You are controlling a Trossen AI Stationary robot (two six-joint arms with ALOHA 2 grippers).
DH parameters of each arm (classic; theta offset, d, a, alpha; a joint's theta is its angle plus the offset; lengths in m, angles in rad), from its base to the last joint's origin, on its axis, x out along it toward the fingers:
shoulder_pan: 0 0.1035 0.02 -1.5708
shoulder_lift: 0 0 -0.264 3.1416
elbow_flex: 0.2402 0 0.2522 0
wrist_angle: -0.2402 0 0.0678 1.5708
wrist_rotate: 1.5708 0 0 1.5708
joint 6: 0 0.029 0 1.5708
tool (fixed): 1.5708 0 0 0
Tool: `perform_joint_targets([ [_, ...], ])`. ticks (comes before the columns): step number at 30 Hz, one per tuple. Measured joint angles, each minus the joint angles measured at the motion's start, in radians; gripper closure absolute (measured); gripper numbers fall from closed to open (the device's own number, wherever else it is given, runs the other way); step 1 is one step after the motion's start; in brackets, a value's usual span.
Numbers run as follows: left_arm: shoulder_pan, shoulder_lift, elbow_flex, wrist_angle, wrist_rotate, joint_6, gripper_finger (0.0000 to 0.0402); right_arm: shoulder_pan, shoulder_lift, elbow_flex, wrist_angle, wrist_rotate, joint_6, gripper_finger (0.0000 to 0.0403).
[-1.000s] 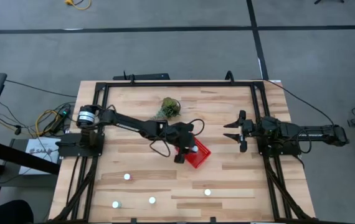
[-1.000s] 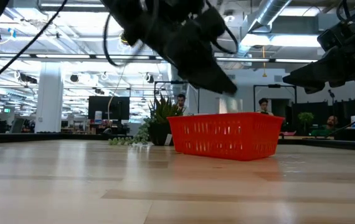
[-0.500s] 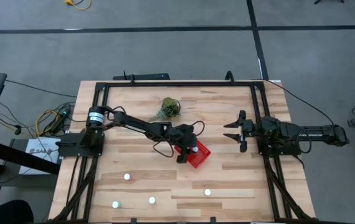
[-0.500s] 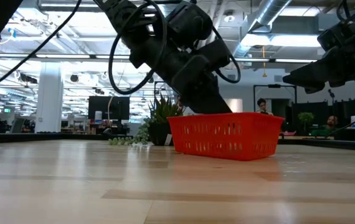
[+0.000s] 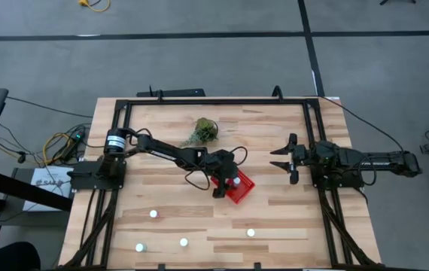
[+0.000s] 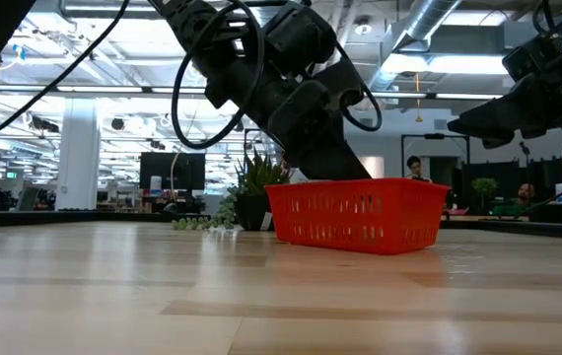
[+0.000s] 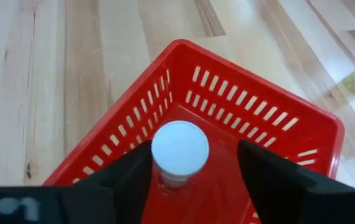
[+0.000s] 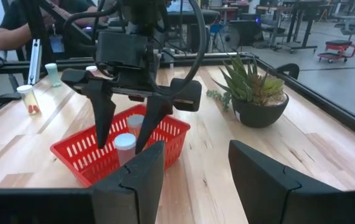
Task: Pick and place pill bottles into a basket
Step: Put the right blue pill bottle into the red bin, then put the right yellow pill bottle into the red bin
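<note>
Basket (image 5: 237,188) sits at table centre, and the left gripper (image 5: 226,183) hangs over its 9 o'clock edge with fingers (image 7: 127,177) spread wide on either side of a bottle (image 7: 179,149) standing inside, apart from its cap. A second bottle (image 8: 135,123) stands in the basket behind it. Four more bottles lie toward 6 o'clock: (image 5: 153,214), (image 5: 139,247), (image 5: 184,242), (image 5: 251,233). The plant (image 5: 205,131) is at 12 o'clock. At 3 o'clock the right gripper (image 5: 284,160) waits, jaws open.

Glossy red plastic lattice basket (image 7: 252,118); smooth matt white plastic cap on the bottle (image 7: 179,148) between the left gripper's (image 7: 190,171) matt black fingers; pale, lightly sheened wood table (image 5: 275,226)
</note>
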Motion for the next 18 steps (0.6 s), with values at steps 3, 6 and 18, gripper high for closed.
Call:
perform_joint_targets([
  [3, 0.000, -0.011, 0.012, -0.044, -0.001, 0.007, 0.0145, 0.000, 0.000, 0.000, 0.000, 0.000, 0.000, 0.0230],
  [6, -0.004, -0.046, 0.055, -0.116, -0.045, 0.048, 0.0132, 0.000, 0.000, 0.000, 0.000, 0.000, 0.000, 0.0230],
  [18, -0.173, -0.158, 0.106, -0.228, -0.072, 0.086, 0.0129, 0.000, 0.000, 0.000, 0.000, 0.000, 0.000, 0.0230],
])
